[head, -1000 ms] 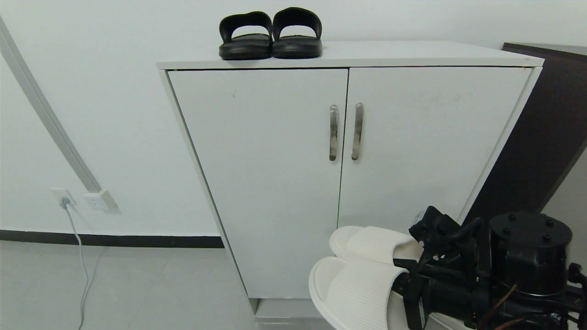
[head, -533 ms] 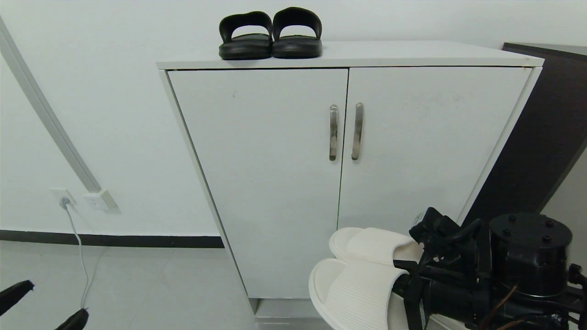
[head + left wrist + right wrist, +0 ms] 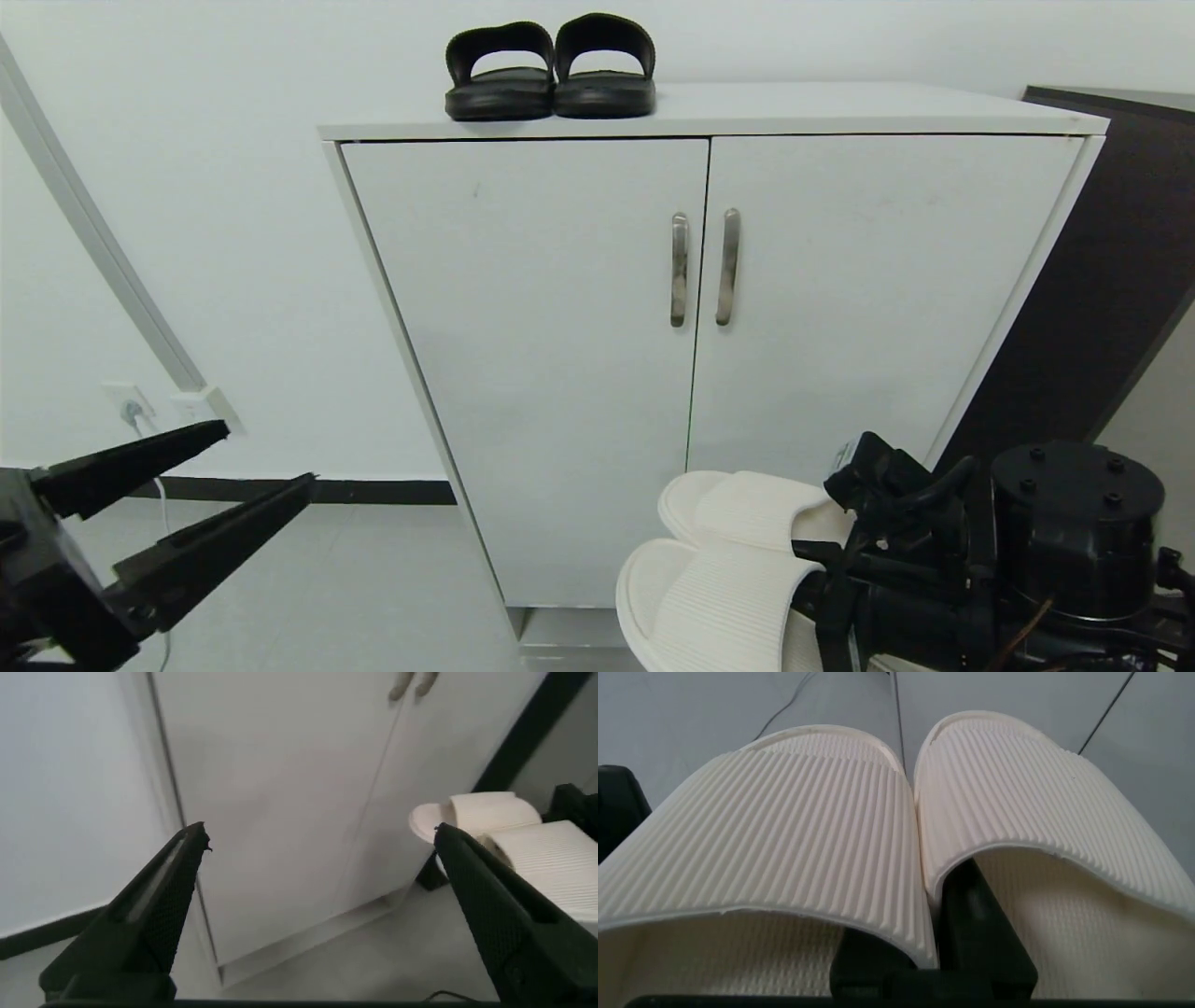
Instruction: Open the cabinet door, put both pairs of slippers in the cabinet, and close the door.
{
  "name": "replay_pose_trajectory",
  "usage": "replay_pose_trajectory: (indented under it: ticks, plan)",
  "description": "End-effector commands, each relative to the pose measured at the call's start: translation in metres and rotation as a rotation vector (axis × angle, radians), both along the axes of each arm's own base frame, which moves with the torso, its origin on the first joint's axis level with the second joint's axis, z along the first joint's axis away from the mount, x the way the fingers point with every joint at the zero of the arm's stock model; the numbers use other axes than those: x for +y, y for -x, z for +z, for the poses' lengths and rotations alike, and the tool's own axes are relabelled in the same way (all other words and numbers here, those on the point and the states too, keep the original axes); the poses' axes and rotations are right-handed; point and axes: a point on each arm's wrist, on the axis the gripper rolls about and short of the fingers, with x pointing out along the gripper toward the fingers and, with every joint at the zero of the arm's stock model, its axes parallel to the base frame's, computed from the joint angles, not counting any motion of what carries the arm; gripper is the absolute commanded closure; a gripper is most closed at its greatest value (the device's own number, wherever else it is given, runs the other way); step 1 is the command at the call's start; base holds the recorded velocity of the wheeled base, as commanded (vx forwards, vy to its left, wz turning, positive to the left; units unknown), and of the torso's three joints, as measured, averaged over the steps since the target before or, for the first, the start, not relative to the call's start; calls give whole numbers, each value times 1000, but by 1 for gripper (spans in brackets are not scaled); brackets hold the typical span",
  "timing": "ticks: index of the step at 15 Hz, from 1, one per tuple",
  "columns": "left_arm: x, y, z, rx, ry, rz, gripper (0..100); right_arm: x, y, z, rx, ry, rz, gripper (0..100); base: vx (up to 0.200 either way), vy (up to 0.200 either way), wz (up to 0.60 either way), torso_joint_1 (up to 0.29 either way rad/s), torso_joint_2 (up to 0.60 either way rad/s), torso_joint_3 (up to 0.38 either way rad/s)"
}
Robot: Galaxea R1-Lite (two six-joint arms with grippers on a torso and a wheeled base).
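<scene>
My right gripper point(image 3: 845, 560), low in front of the cabinet point(image 3: 934, 110), is clamped on the pair of white slippers point(image 3: 738, 551). In the right wrist view its black fingers point(image 3: 976, 924) reach in under the ribbed straps where the two slippers press side by side. I hold the pair off the floor point(image 3: 355, 579), toes pointing toward the foot of the cabinet and close to its right door point(image 3: 878, 299); I cannot tell whether they touch it.

My left gripper point(image 3: 269, 455) hangs at the lower left of the head view, spread wide and holding nothing, touching nothing. Its two long black fingers point toward the left side of the cabinet, well apart from it. Through the left wrist camera I see the cabinet front between those fingers, with the white slippers off to one side.

Both cabinet doors are shut. The left door point(image 3: 541, 355) and right door meet at a thin seam, and the two upright metal handles point(image 3: 679, 270) stand just beside each other on either side of it.

The black slippers point(image 3: 551, 70) sit side by side on the cabinet top, near its left front edge, heels facing out toward me.

Behind the left gripper, a wall socket point(image 3: 126, 401) with a cable plugged in is set low on the white wall point(image 3: 233, 233)
</scene>
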Motion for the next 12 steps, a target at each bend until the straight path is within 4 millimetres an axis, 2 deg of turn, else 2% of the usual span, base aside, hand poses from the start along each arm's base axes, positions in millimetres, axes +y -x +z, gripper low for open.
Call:
replay_pose_trajectory:
  ticks: [1,7,12]
  plan:
    - [-17,-28,4,44,-5,-91,0,0,0,0,0,-1,1,100,0,0,0,0,0,0]
    - [-65,-61,33,15,0,-303,0,1,-3,0,6,-5,-4,100,0,0,0,0,0,0]
    - [-108,-79,54,2,41,-441,0,3,-5,-4,17,3,-3,100,0,0,0,0,0,0]
